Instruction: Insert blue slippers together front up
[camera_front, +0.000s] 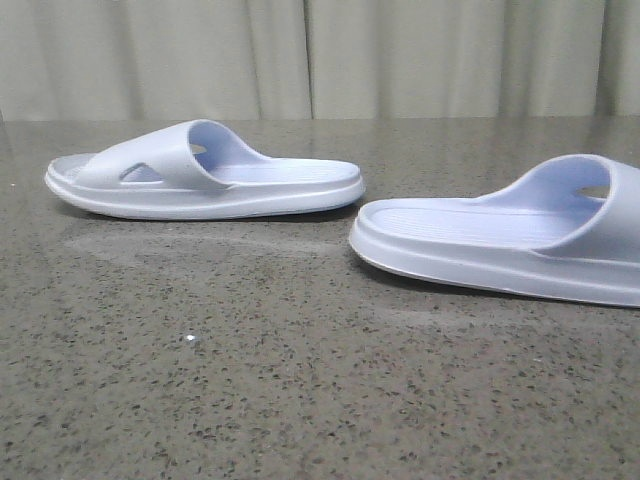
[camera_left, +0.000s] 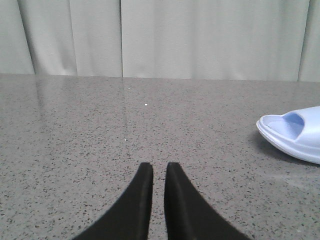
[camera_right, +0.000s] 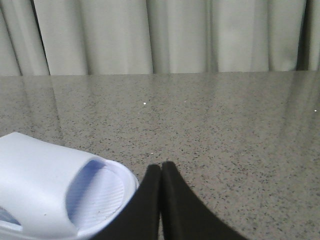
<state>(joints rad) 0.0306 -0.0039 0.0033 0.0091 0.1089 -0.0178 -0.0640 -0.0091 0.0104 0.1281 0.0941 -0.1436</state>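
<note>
Nothing is joined yet: the nearer slipper (camera_front: 520, 240) lies sole-down on the speckled table (camera_front: 250, 380), the farther slipper (camera_front: 200, 175) well apart beyond it, both awaiting pickup. The right tool (camera_right: 161, 167) hangs just beside the nearer slipper, fingers pressed together, empty; the left tool (camera_left: 159, 170), barely parted, holds nothing

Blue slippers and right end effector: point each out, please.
Left slipper (camera_front: 160, 160): front view, on its strap.
Right slipper (camera_front: 600, 225): front view, on its strap.
Right end effector (camera_right: 161, 167): right wrist view, between fingertips.
</note>
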